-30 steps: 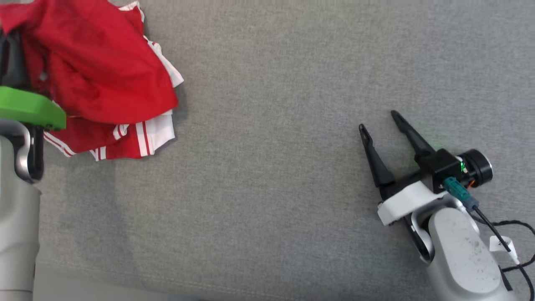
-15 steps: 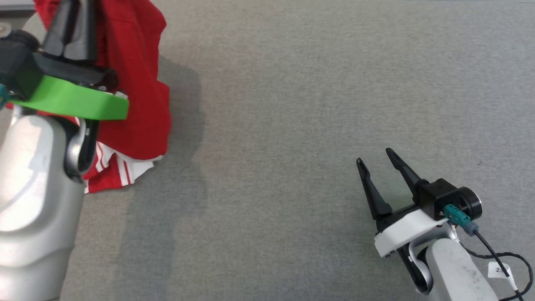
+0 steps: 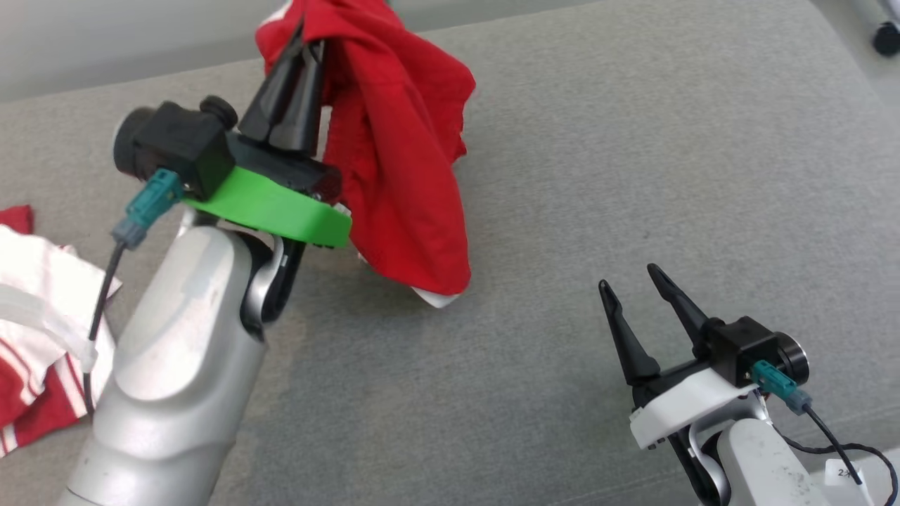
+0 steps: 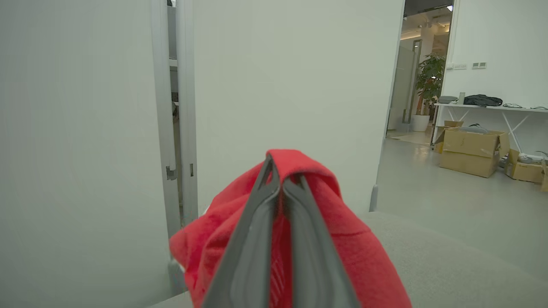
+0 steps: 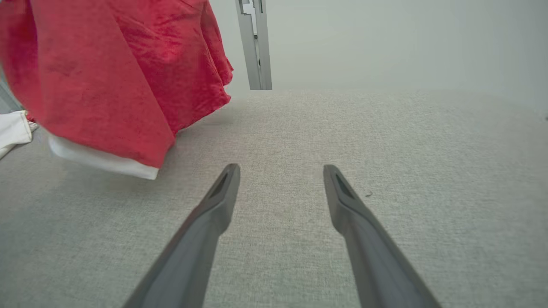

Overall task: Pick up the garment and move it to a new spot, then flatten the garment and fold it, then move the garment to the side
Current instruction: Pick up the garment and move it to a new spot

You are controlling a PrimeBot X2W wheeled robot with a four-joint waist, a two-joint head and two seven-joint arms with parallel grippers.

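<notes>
Left jaws: pressed together on the garment (image 3: 404,154), their 2 dark fingers (image 3: 292,98) rising straight up out of the green collar (image 3: 274,211) on that wrist. The tips are buried in a bunched fold of red cloth at the very top. From the left wrist, the fingers (image 4: 252,239) lie flat against each other, with the red fold (image 4: 299,164) wrapped over and around their ends.

Garment: lifted, pinched above the collar; it hangs down in a loose drape to the right of the collar and ends a little lower than it. A white hem (image 3: 437,298) shows at the bottom edge. From the right wrist, that hem (image 5: 102,161) sits very close over the grey fabric desk (image 5: 385,128), with a shadow beneath; cannot tell whether it touches.

Right jaws: spread wide, holding nothing, well apart from the collar to its lower right; the 2 fingers (image 3: 622,334) point up the head view, low over bare desk (image 3: 633,140). From the right wrist, both fingers (image 5: 214,214) splay apart; the garment (image 5: 107,77) hangs beyond them to the upper left, clear of both tips.

Heap of red-and-white clothing (image 3: 35,330): lies on the desk, lower left of the collar, apart from the lifted garment.
</notes>
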